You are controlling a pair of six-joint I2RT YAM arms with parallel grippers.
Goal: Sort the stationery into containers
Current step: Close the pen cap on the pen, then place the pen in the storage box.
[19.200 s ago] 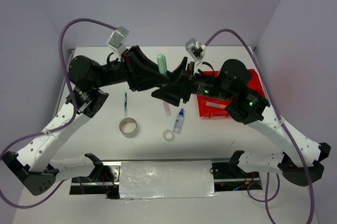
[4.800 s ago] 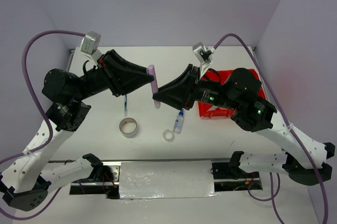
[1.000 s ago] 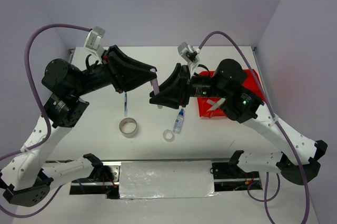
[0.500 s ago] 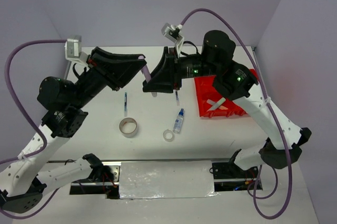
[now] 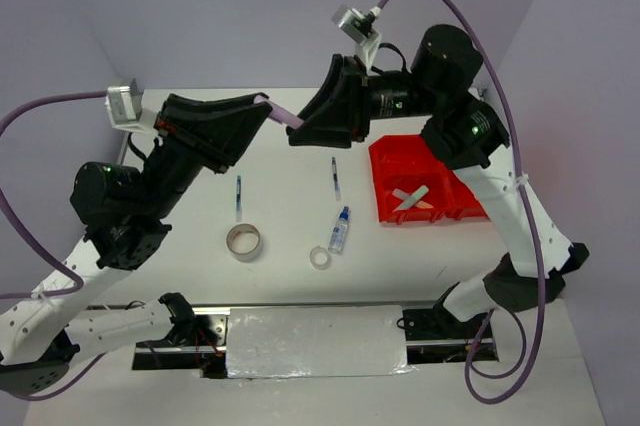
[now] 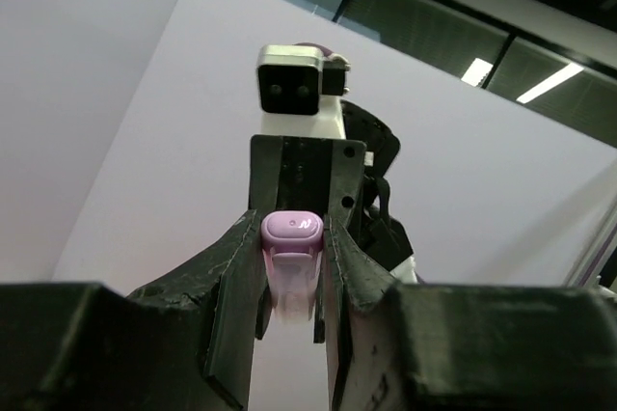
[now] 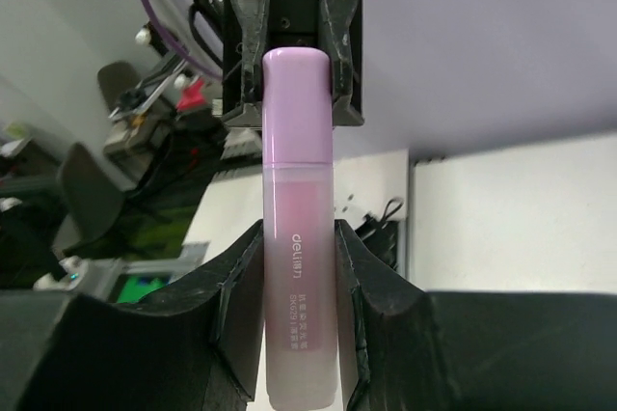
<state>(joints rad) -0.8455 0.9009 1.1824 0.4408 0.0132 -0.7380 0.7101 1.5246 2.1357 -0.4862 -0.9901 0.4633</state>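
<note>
Left gripper point(image 6: 292, 261): jaws narrowly parted, clamped on cap end of stubby lilac plastic marker point(image 5: 284, 116), held mid-air over white table point(image 5: 285, 236). Right gripper point(image 7: 299, 247): narrow too, pinching marker barrel. Red four-compartment plastic tray point(image 5: 388, 168) lower right, well apart.

Bright, even overhead light; faint soft shadows; mostly sharp.

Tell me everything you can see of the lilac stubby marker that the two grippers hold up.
The lilac stubby marker is smooth plastic: an opaque lilac cap and a paler, translucent pink body with small white print. It hangs in the air above the white table, touching nothing else. The left gripper clamps its cap end, the right gripper its body.
</note>
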